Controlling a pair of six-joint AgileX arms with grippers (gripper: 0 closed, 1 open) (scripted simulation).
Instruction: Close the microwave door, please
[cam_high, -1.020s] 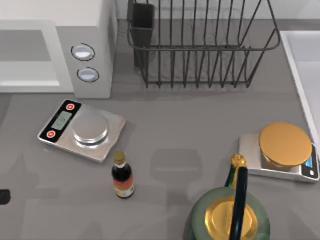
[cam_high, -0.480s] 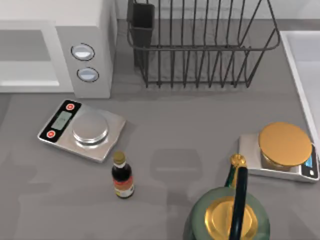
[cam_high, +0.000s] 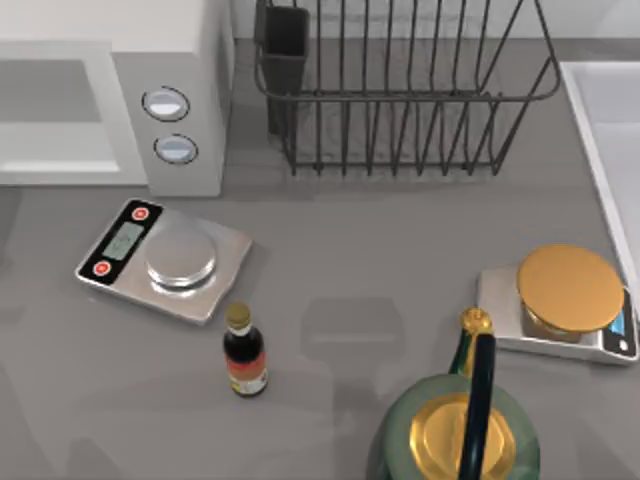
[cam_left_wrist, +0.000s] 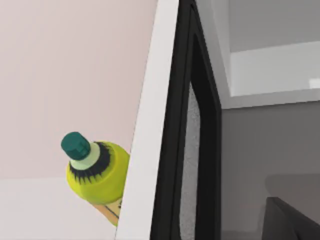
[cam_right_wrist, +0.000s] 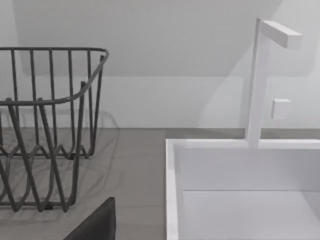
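Two dials marked the grey strip of the microwave (cam_high: 185, 60) at the table's (cam_high: 380, 250) rear left, its cavity lying exposed beside them. We logged the microwave door (cam_left_wrist: 150, 150) swung open and seen edge-on in the left wrist view, white frame outermost and speckled window (cam_left_wrist: 189, 165) inside it, with a yellow-green bottle (cam_left_wrist: 95, 172) behind. Only a dark corner of the left end effector (cam_left_wrist: 290, 220) showed beside the door, and one of the right end effector (cam_right_wrist: 95, 225) near the dish rack (cam_right_wrist: 45, 125), so we could not tell whether either was clenched or released.
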